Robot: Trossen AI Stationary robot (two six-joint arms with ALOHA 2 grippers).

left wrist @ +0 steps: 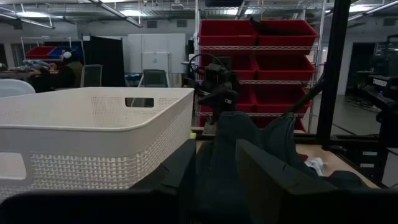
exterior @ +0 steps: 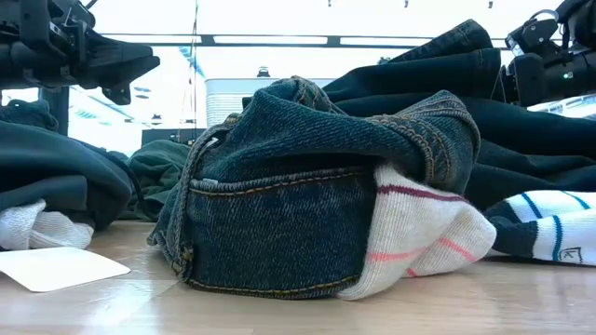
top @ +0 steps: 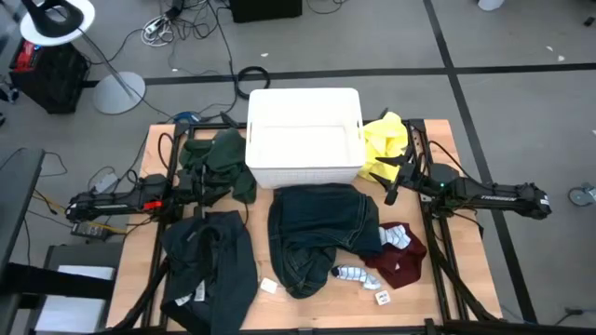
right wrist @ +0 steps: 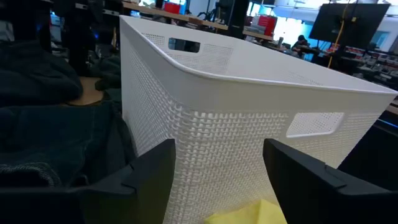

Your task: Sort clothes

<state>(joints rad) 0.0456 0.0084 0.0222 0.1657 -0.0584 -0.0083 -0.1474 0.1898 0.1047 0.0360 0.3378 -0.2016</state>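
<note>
A dark navy pair of jeans [top: 321, 233] lies heaped mid-table, also filling the low view [exterior: 307, 186]. A dark green garment [top: 219, 163] lies left of the white bin [top: 304, 135], and a yellow garment [top: 384, 144] lies right of it. Another dark garment [top: 209, 270] lies at the near left. A maroon garment [top: 402, 262] and striped socks [top: 352, 274] lie at the near right. My left gripper [top: 200, 183] hovers open by the green garment, empty [left wrist: 217, 180]. My right gripper [top: 391, 181] hovers open beside the yellow garment, facing the bin wall [right wrist: 217, 168].
The white bin's walls [right wrist: 236, 106] stand close to both grippers. Small white tags [top: 268, 286] lie on the wood near the front edge. One sock [exterior: 419, 233] is tucked against the jeans. Cables and a lamp base lie on the floor beyond the table.
</note>
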